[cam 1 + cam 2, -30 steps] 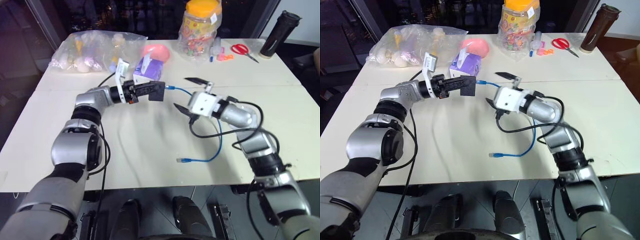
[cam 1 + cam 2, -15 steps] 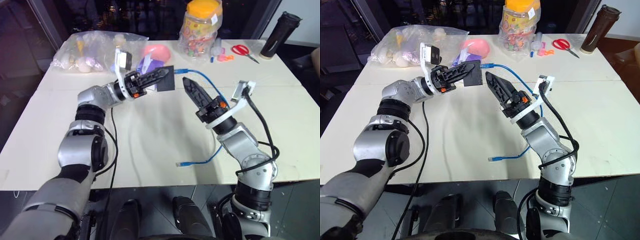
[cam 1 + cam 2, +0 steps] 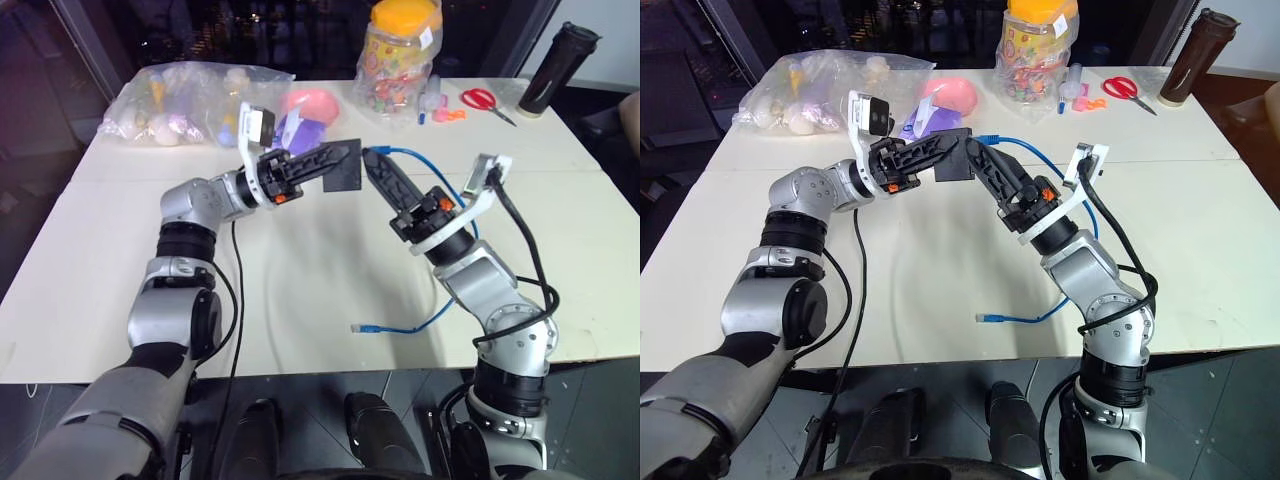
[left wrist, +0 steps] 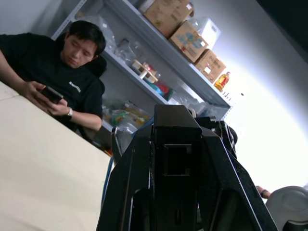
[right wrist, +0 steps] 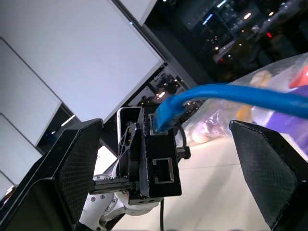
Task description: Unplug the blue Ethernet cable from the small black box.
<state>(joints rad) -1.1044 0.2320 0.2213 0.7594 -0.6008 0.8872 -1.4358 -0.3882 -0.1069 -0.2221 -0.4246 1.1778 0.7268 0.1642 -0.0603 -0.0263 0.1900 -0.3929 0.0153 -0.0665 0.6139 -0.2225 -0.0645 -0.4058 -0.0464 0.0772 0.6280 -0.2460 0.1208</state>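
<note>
My left gripper (image 3: pixel 335 160) is shut on the small black box (image 3: pixel 345 172) and holds it above the table's middle, pointing right. The blue Ethernet cable (image 3: pixel 405 153) is plugged into the box's upper port (image 5: pixel 161 120). From there it arcs behind and under my right arm and down to the table, where its free plug (image 3: pixel 362 327) lies. My right gripper (image 3: pixel 375 165) points up at the box's port side. It is open, with its fingers (image 5: pixel 62 183) standing wide on either side of the plug and touching nothing. In the left wrist view the box (image 4: pixel 175 144) sits between my left fingers.
Along the table's far side stand a candy jar (image 3: pixel 403 45), a clear bag of items (image 3: pixel 190 100), a pink object (image 3: pixel 315 105), a purple tissue box (image 3: pixel 295 128), red scissors (image 3: pixel 485 98) and a dark bottle (image 3: pixel 560 55). A seated person (image 4: pixel 53 82) holds a phone.
My right arm swung from lying level to pointing up, bringing its open fingers to the box's port side. My left gripper lifted the box and moved it right, raising the cable.
</note>
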